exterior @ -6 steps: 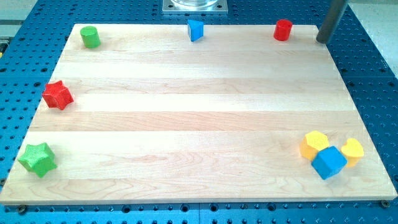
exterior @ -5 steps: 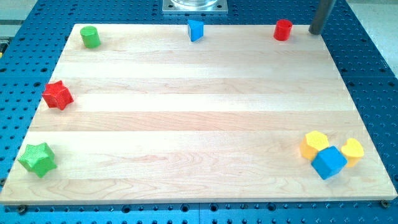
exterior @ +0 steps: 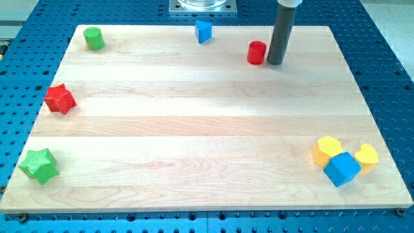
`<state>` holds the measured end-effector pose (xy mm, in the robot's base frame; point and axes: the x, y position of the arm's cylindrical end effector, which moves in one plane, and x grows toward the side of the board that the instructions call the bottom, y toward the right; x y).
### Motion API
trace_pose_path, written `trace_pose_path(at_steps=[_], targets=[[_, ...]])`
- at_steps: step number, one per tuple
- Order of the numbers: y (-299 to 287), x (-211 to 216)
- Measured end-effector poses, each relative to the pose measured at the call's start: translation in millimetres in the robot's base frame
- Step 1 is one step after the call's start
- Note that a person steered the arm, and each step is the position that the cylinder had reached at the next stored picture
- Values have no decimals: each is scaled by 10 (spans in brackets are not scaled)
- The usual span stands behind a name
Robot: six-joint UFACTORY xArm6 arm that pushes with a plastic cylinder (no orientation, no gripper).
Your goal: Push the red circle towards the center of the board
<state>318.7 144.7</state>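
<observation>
Eight blocks counted: red circle (exterior: 257,52), red star (exterior: 59,98), green circle (exterior: 94,38), green star (exterior: 39,165), blue triangle (exterior: 204,30), blue cube (exterior: 341,169), two yellow blocks (exterior: 327,149) (exterior: 367,156) – clustered bottom right. Pale wooden board (exterior: 207,129) on blue perforated bench (exterior: 388,58). No jaws (plain rod) – my tip (exterior: 275,63) just right of red circle, near the view's top.
</observation>
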Motion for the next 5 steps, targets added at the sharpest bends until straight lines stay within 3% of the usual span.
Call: trace_pose_path(at_steps=[1,3,4,5], targets=[[-220,-473],[-916,-413],[-981,-714],[-1490,-469]])
